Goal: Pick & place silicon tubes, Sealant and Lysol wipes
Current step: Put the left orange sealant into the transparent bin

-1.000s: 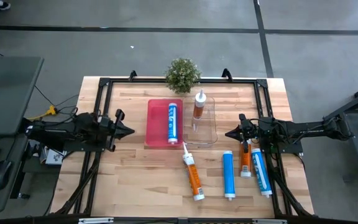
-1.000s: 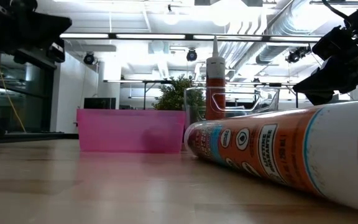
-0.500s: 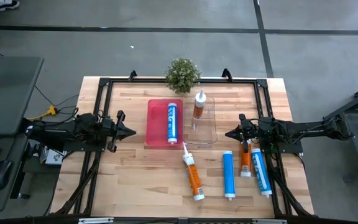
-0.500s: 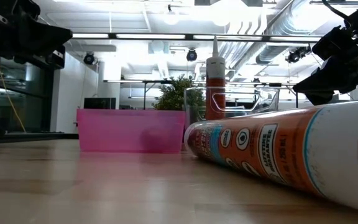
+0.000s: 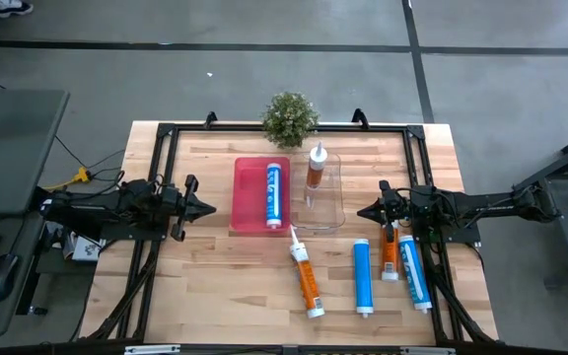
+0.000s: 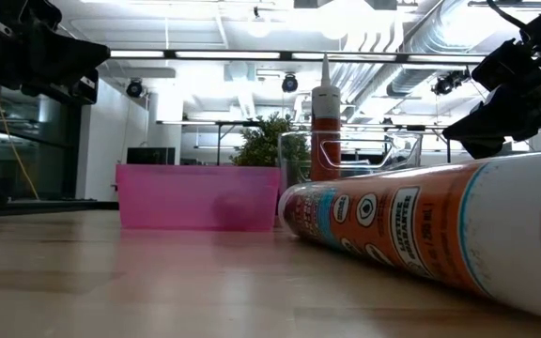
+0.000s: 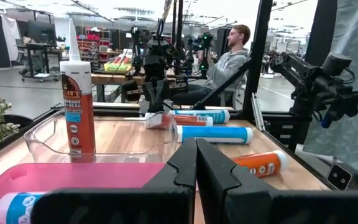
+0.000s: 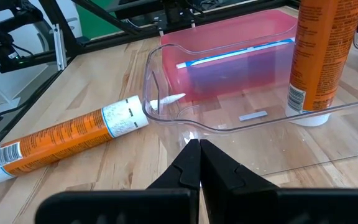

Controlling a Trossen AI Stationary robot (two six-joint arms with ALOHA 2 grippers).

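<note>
A blue tube (image 5: 273, 193) lies in the pink tray (image 5: 248, 197). An orange sealant tube (image 5: 316, 166) stands upright on its base in the clear tray (image 5: 331, 207). On the table lie an orange tube (image 5: 306, 278), a blue tube (image 5: 363, 277), and an orange tube (image 5: 390, 253) beside a blue-white tube (image 5: 414, 273). My left gripper (image 5: 211, 207) is shut and empty, left of the pink tray. My right gripper (image 5: 361, 212) is shut and empty, right of the clear tray.
A small potted plant (image 5: 289, 117) stands at the table's far edge behind the trays. A black frame (image 5: 166, 131) runs around the tabletop. A person (image 7: 229, 56) sits in the room beyond the table.
</note>
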